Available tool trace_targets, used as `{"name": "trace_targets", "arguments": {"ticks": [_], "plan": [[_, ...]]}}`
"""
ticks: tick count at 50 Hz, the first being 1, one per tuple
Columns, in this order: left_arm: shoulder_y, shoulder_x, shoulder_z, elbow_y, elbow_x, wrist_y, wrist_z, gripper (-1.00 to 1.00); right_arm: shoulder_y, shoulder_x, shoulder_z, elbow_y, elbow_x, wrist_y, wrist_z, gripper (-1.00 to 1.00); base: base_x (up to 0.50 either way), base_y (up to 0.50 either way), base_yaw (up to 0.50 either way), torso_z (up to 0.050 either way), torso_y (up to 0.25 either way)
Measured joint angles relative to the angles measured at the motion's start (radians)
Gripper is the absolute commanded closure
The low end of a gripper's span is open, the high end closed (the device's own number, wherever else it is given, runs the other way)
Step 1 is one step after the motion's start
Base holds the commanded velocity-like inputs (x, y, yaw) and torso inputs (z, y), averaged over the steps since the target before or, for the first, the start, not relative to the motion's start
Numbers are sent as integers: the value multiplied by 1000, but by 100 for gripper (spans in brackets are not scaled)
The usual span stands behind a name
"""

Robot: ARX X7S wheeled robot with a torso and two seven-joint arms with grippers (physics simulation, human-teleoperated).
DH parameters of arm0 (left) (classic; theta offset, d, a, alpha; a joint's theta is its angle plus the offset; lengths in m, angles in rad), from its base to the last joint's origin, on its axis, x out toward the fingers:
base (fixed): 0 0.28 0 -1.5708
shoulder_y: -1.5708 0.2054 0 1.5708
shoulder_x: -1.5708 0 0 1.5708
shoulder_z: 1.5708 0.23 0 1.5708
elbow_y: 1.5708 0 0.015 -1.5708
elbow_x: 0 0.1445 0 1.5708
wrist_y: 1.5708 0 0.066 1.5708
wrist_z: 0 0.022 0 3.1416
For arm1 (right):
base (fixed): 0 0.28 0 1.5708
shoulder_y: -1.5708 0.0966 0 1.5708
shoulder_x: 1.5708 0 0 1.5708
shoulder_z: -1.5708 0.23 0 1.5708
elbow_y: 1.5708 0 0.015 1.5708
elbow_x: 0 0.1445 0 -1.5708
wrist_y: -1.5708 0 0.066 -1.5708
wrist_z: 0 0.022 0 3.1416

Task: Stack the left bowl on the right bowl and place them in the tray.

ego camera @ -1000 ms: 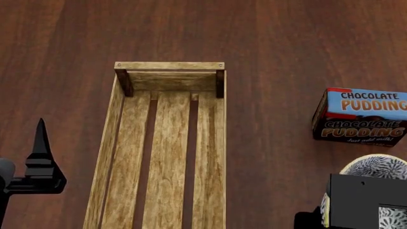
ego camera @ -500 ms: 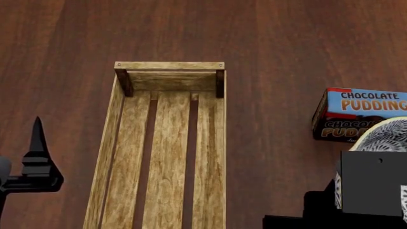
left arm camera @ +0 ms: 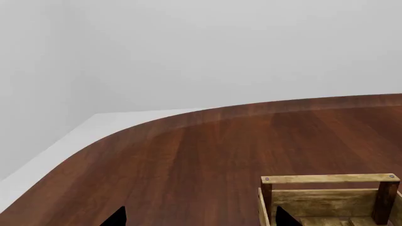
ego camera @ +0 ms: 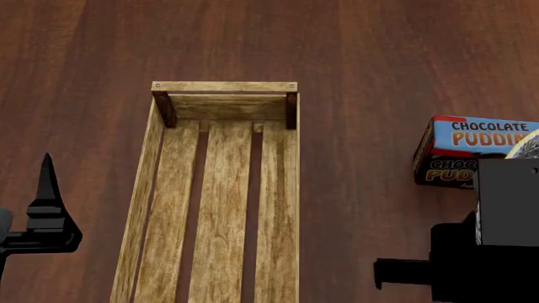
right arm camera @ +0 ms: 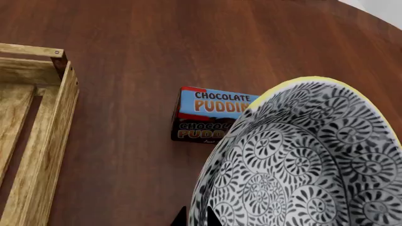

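A bowl (right arm camera: 301, 160) with a black-and-white flower pattern and a yellow rim hangs above the table, and my right gripper (right arm camera: 195, 219) is shut on its rim. The rim sits between the two dark fingertips. In the head view only a sliver of the bowl (ego camera: 528, 145) shows above the black right wrist block (ego camera: 505, 202). I see one bowl and cannot tell whether it is the left or the right one. The light-wood tray (ego camera: 291, 189) lies empty in the middle, to the left of the held bowl. My left gripper (left arm camera: 199, 219) is open, beside the tray's left side (ego camera: 48, 167).
A blue-and-black chocolate pudding box (ego camera: 463, 151) stands on the dark wood table, right of the tray and under the held bowl (right arm camera: 213, 117). The table's rounded far edge (left arm camera: 157, 123) shows in the left wrist view.
My right arm has lifted the bowl and carried it up and to the right in the head view, over the pudding box. The left gripper has barely shifted.
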Motion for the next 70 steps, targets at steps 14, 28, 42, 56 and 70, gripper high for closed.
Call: {"name": "trace_targets", "arguments": {"ticks": [14, 28, 42, 56, 70], "plan": [[-2, -3, -1, -2, -4, 0, -5, -100, 64, 69, -34, 64, -2, -16, -37, 100, 0, 0, 0, 0, 0], [-5, -7, -6, -4, -10, 0, -9, -100, 139, 142, -70, 150, 4, -7, -50, 100, 0, 0, 0, 0, 0], [-16, -11, -13, -17, -17, 1, -12, -100, 229, 181, -143, 251, -4, 26, -52, 100, 0, 0, 0, 0, 0], [-31, -11, -16, -49, -16, 11, -15, -100, 318, 227, -211, 335, 5, 56, -37, 100, 0, 0, 0, 0, 0], [-39, -12, -16, -70, -15, 19, -18, -100, 348, 273, -261, 376, -2, 65, -40, 100, 0, 0, 0, 0, 0]]}}
